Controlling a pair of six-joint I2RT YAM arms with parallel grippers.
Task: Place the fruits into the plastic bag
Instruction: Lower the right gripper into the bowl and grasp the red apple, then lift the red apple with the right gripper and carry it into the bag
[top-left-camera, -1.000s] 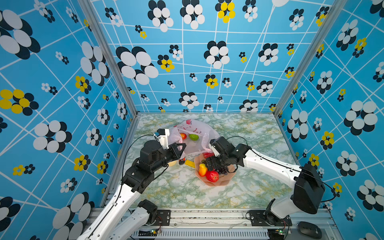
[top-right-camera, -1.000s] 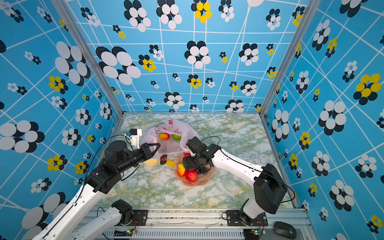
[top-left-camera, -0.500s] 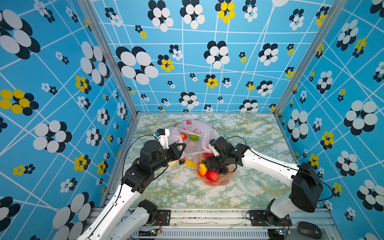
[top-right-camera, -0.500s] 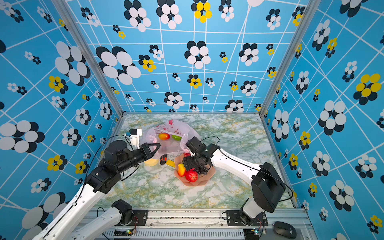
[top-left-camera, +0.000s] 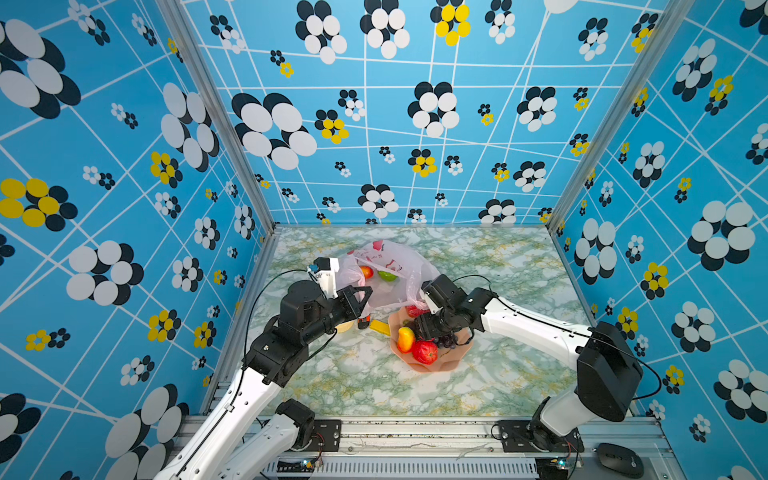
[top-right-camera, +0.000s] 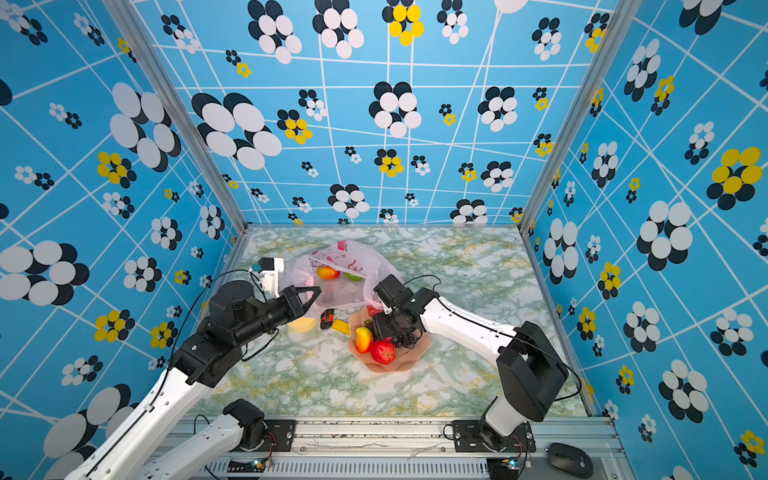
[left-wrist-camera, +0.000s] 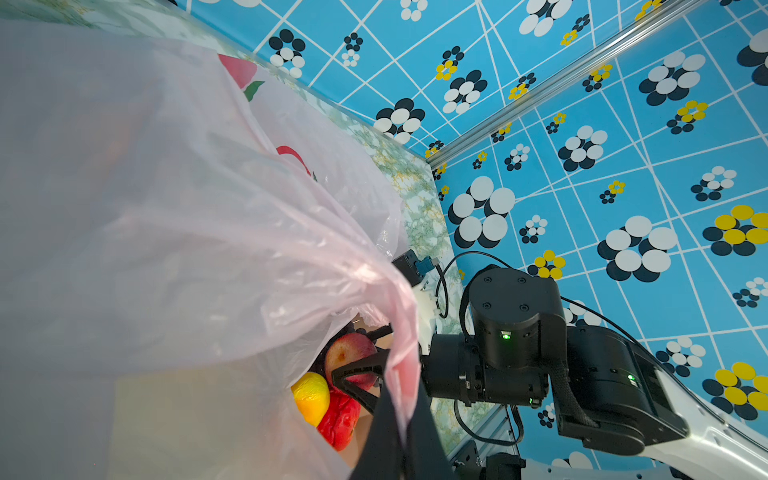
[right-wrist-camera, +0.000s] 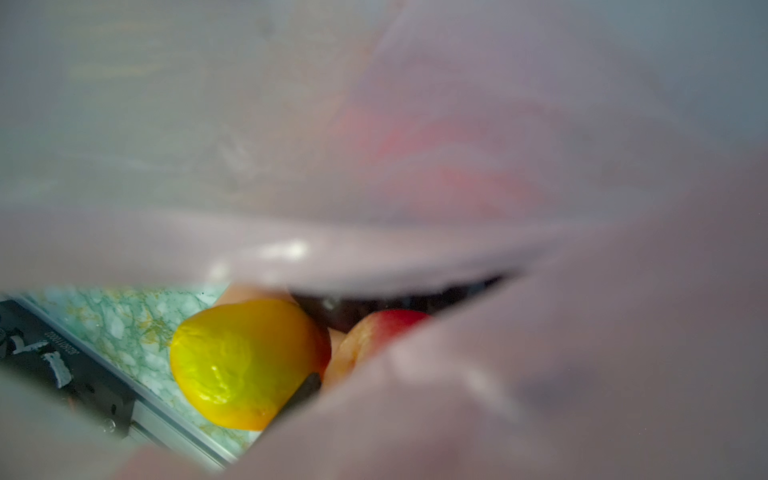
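Lying in plastic bag (top-left-camera: 399, 253): orange fruit (top-left-camera: 366, 272), green fruit (top-left-camera: 387, 275); bowl (top-left-camera: 436, 368): mango (top-left-camera: 405, 338), apple (top-left-camera: 424, 352), grapes (top-left-camera: 448, 341).

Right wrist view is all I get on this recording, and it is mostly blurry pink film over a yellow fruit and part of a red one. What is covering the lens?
Observer: The plastic bag. In both top views its near edge lies against the right wrist camera, just behind the pink bowl.
Operator: A dark tip shows between the two fruits. Is my tool on the red one?
Observer: The left wrist view shows the right tool with a finger on either side of a red apple. I cannot tell whether it is clamped yet.
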